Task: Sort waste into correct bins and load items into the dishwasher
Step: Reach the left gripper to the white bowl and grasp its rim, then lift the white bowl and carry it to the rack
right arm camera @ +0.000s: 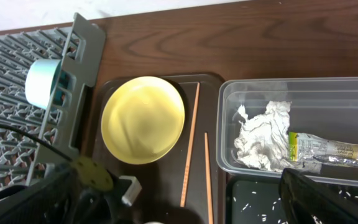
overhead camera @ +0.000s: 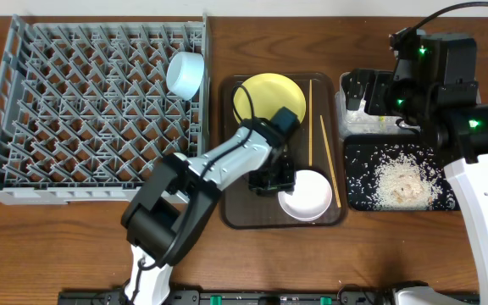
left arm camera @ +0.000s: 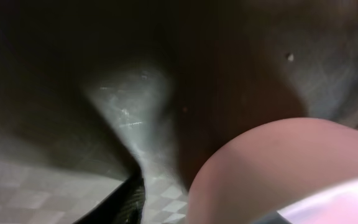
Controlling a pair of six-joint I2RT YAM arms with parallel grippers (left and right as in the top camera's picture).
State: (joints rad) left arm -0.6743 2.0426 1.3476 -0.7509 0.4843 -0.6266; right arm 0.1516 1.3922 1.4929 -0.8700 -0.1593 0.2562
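Left gripper point(overhead camera: 274, 180) is low over the brown tray point(overhead camera: 252, 217), at the left rim of the white bowl point(overhead camera: 307, 197). The bowl sits upright in the tray's near right corner. The left wrist cam is blurred: just the curved bowl edge bottom right and dark tray floor. Fingers are only faintly resolvable there and the arm body hides them from overhead; it's partly open, but I can't tell whether it's released or closing on the rim.

Right of the brown tray and just beside it is the black tray point(overhead camera: 358, 191). Rice point(overhead camera: 401, 182) is piled near its middle, with loose grains scattered across the floor.

Further out on the brown tray, two chopsticks run lengthwise down the right side. One point(overhead camera: 311, 119) is next to the plate, and the other point(overhead camera: 329, 165) sits nearer, between the bowl and the tray's right rim. They lie roughly parallel and don't touch.

The yellow plate point(overhead camera: 269, 95) lies flat at the far end of the brown tray, with the left arm's cable looping over it.

The clear container point(right arm camera: 229, 118) is beyond the black tray, and the two touch or nearly touch. Inside it are crumpled tissue point(right arm camera: 263, 140) and, right of that and against it, the green-and-yellow wrapper point(right arm camera: 328, 149).

Right gripper point(overhead camera: 367, 91) hangs above the clear container with its jaws spread wide and nothing between them.

The dish rack point(overhead camera: 74, 110) fills the left of the table. The light blue bowl point(overhead camera: 185, 74) is tipped on its side among the pegs, against the rack's right wall near the far corner.
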